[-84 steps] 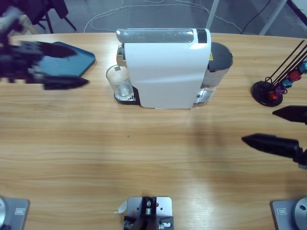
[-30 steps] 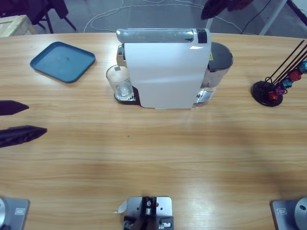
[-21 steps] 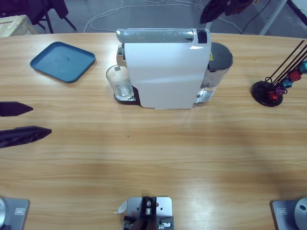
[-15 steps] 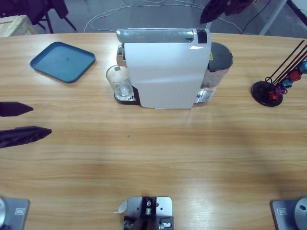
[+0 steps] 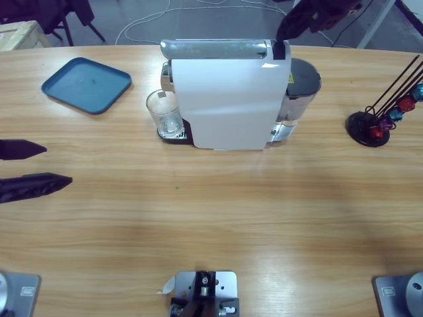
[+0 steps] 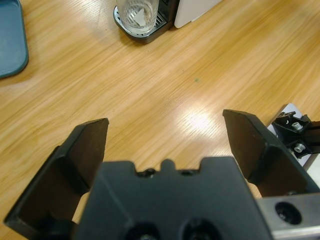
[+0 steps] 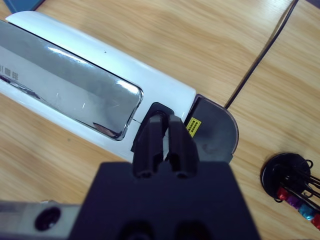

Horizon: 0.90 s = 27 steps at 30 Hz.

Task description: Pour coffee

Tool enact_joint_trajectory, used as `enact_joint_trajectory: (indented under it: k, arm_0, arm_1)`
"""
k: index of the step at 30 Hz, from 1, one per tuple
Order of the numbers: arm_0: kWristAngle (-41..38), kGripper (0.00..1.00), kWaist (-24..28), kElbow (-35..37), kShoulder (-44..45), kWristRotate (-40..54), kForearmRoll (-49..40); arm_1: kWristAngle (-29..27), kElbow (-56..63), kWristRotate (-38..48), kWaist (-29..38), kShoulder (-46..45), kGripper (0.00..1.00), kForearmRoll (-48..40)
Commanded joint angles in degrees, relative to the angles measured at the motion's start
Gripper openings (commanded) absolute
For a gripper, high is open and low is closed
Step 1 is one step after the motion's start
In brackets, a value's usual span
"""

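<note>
Coffee isn't discernible; the coffee machine (image 5: 225, 92) stands mid-table near the far edge, the glass (image 5: 164, 113) at its spout. The left gripper (image 5: 33, 166), spread wide, hovers by the left edge. The right gripper (image 7: 162, 131), pressed together, meets the machine's top rear.

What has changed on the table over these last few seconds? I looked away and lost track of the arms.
The left gripper swung from the blue tray toward the table's near-left edge, jaws open. The right gripper left the right edge and crossed behind the coffee machine, now shut, tips over the machine's rear top. The glass, tray and capsule stand stayed put.
</note>
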<state>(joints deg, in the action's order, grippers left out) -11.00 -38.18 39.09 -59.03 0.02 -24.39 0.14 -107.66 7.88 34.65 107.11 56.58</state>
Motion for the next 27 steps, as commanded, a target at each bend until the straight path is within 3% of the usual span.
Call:
enact_joint_trajectory:
  k: [1, 2, 3, 27]
  arm_0:
    - [-0.25, 1.0, -0.66, -0.55, -1.52, -0.46, 0.66]
    - [-0.25, 1.0, -0.66, -0.51, -1.47, -0.46, 0.66]
    - [-0.25, 1.0, -0.66, -0.53, -1.37, -0.46, 0.66]
    - [-0.43, 1.0, -0.66, -0.77, -0.35, -0.63, 0.66]
  arm_1:
    - [-0.22, 0.08, -1.25, -0.81, -2.05, 0.056, -1.35]
    - [0.39, -1.57, -1.2, -0.74, -3.31, 0.672, -0.58]
    - [1.24, -2.85, -1.2, -0.55, -4.51, 0.983, 0.28]
    - [3.12, -2.2, -0.34, -0.11, -5.11, 1.0, 2.57]
